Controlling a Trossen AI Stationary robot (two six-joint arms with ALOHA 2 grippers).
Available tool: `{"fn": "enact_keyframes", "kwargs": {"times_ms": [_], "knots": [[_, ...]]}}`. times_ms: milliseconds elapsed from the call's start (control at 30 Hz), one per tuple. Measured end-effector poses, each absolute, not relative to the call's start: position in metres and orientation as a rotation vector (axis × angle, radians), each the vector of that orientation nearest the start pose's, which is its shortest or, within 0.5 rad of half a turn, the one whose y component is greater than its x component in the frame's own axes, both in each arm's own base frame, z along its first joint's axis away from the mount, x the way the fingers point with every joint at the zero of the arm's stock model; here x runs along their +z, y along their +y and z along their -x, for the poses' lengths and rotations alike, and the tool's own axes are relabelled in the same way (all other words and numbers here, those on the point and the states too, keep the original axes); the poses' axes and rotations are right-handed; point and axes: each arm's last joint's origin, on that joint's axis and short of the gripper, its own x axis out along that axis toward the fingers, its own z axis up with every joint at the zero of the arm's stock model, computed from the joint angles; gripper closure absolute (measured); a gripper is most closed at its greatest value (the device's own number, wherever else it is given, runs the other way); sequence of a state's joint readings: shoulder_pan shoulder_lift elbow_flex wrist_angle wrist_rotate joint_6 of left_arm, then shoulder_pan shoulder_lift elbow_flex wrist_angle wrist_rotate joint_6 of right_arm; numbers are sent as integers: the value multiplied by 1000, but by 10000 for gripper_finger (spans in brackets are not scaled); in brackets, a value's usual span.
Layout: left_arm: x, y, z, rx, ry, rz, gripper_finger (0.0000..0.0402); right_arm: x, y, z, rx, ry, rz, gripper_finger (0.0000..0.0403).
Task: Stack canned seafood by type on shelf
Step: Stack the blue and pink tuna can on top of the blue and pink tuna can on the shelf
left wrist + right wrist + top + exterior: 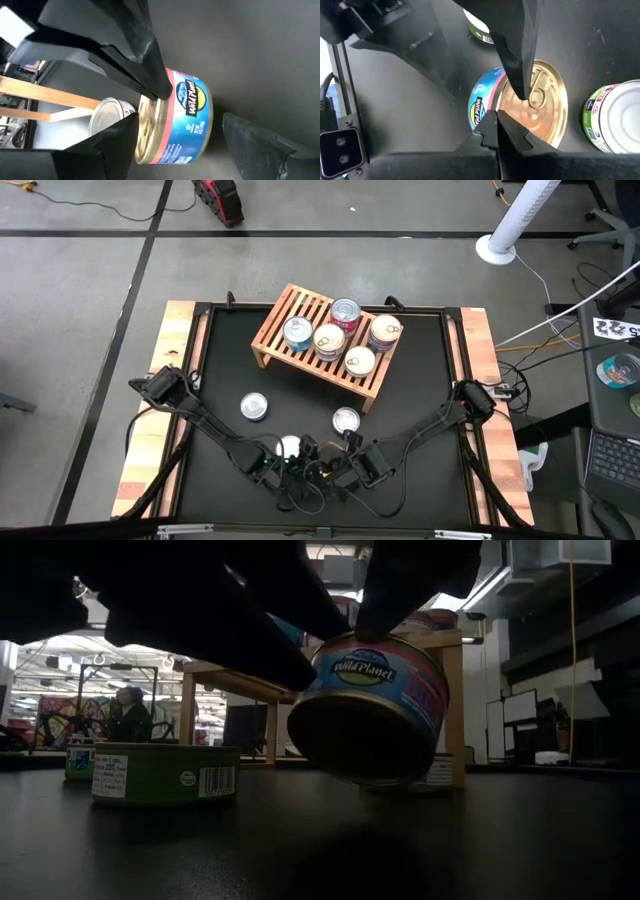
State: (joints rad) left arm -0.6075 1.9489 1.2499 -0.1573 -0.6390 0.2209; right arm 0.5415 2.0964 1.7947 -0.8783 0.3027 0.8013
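My left claw is wide around a pink and blue can, tipped up off the black table near the front edge. My right claw is pinched shut, holding it by the rim.

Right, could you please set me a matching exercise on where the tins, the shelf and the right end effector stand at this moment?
Things:
1. pink-and-blue round metal tin
2. green-labelled round metal tin
3. light wooden slatted shelf
4. right end effector

States:
A. standing flat on the black table
B. shut, beside the gold lid
C. tilted, gripped by the right end effector
D. carrying several tins

Pairs: 1-C, 2-A, 3-D, 4-B
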Motion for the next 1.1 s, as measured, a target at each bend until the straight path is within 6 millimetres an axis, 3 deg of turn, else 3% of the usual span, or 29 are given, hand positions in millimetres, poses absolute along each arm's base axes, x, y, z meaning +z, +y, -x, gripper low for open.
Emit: {"fn": "enact_keyframes", "kwargs": {"times_ms": [300, 500, 633, 833, 967, 1100], "knots": [[145, -219, -349, -64, 703, -809, 119, 229, 220, -383, -219, 1054, -245, 403], [141, -219, -352, -15, 685, -845, 121, 229, 221, -383, -215, 1055, -247, 403], [142, -219, -353, 17, 677, -857, 147, 229, 221, -383, -206, 1062, -254, 403], [142, -219, -353, 6, 679, -874, 220, 230, 221, -383, -205, 1061, -259, 402], [142, -219, -353, 3, 680, -885, 220, 230, 221, -383, -203, 1064, -263, 386], [142, -219, -353, 9, 680, -887, 220, 230, 221, -383, -201, 1063, -266, 344]]}}
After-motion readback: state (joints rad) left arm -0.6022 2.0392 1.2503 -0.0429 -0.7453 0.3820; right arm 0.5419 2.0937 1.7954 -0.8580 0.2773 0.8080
